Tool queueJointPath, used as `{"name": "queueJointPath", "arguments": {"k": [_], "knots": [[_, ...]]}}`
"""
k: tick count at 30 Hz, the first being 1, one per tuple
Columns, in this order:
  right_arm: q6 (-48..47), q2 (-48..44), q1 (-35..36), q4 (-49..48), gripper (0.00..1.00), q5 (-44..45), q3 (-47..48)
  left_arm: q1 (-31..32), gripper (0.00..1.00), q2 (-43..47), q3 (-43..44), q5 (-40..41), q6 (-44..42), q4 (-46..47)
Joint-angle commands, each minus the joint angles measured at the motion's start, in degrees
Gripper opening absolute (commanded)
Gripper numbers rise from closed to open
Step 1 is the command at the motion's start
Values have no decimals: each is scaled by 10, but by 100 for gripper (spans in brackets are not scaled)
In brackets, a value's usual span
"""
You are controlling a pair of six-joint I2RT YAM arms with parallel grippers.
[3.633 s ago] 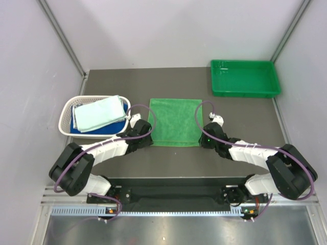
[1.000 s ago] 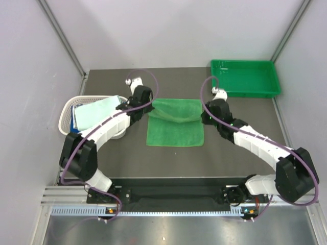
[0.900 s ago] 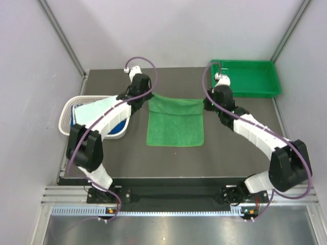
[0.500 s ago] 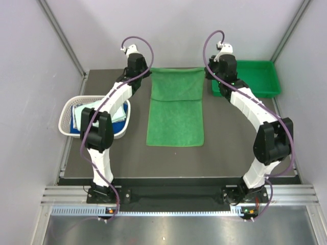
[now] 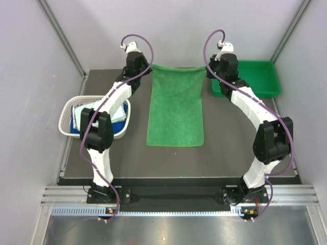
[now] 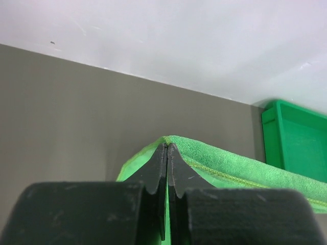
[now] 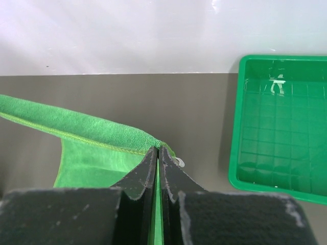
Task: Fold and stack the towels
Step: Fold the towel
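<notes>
The left arm point(image 5: 118, 95) and right arm point(image 5: 246, 103) wear white link shells between bulky black joint housings. A purple cable point(image 5: 137, 35) arcs from each wrist beside a small white connector. The left gripper point(image 6: 167, 148) and right gripper point(image 7: 158, 151) have matte black fingers tapering to thin tips, the right pair flecked with pale scuffs.

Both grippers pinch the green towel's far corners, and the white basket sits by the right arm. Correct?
No: the top view shows the white basket by the left arm. The left gripper and right gripper do pinch the green towel by its far corners.
</notes>
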State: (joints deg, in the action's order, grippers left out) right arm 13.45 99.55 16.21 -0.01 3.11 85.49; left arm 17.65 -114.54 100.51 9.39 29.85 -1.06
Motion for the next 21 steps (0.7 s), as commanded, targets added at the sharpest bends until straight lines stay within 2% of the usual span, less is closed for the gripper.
{"name": "queueJointPath", "arguments": {"k": [1,10,21], "knots": [[-6,-45,-7,-25,0,-2,-6,-4,0,54,-17,-9,-3,36],[8,-99,-7,-25,0,-2,-59,-3,0,131,-97,-19,4,52],[19,-148,-6,-26,0,-3,-123,-3,0,185,-176,-31,16,62]]}}
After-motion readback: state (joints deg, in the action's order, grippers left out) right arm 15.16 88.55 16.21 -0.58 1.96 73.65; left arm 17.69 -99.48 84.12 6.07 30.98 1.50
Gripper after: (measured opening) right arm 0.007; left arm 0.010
